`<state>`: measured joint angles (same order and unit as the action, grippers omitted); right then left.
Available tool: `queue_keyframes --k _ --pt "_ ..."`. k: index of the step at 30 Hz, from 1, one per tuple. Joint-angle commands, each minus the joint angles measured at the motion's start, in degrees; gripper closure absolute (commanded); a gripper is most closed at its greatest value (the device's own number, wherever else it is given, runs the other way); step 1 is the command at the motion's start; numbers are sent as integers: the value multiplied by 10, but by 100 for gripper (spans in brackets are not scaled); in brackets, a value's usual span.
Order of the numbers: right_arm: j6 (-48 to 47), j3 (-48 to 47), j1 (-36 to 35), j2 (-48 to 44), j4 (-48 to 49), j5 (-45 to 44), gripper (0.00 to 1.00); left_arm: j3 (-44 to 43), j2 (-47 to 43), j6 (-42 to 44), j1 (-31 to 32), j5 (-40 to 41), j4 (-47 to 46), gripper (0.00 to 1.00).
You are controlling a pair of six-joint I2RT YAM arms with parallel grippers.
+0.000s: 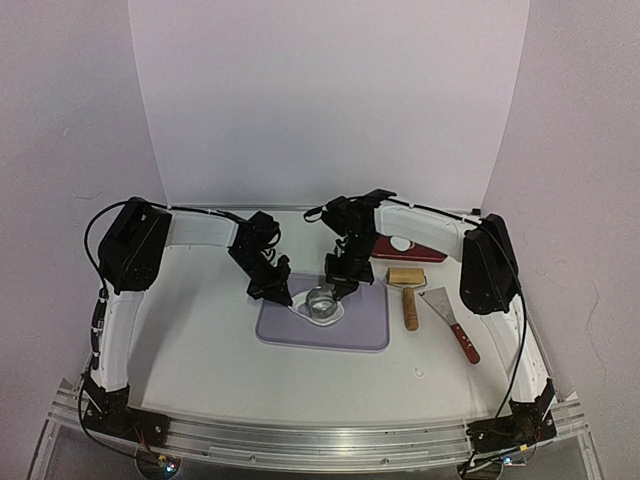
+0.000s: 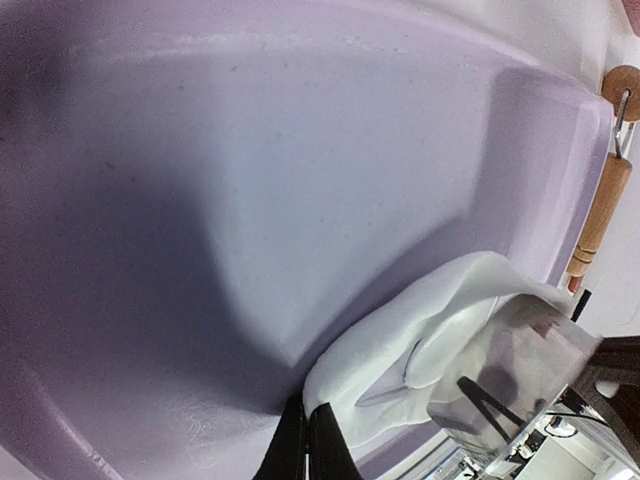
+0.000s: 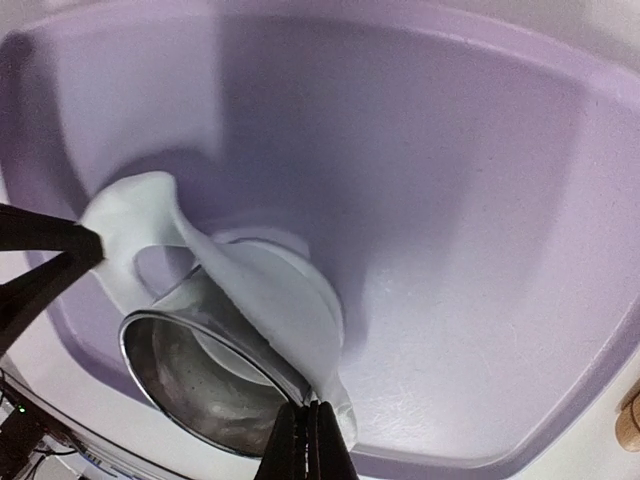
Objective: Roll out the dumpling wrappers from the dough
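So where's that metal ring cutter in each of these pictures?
Top view: the metal ring cutter stands near the centre, on the purple tray.
Left wrist view: the metal ring cutter is at the lower right, with the dough draped against it.
Right wrist view: the metal ring cutter is at the lower left, with dough over its rim.
Shared landmark: the purple tray.

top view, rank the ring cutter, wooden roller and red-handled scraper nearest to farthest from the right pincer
From the right pincer, shut on the ring cutter's wall:
1. metal ring cutter, just to its left, on the purple mat.
2. wooden roller, off the mat, to its right.
3. red-handled scraper, farther right, beyond the roller.
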<state>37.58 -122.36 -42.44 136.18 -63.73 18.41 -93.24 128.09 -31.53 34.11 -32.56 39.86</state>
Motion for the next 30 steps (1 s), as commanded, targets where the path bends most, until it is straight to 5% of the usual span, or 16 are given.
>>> queue_keyframes --k 1,30 --pt "18 -62 2 2 -8 15 100 -17 -15 9 11 2 1 100" --pt "26 29 2 -60 -6 -40 100 -176 24 17 34 -83 53 100"
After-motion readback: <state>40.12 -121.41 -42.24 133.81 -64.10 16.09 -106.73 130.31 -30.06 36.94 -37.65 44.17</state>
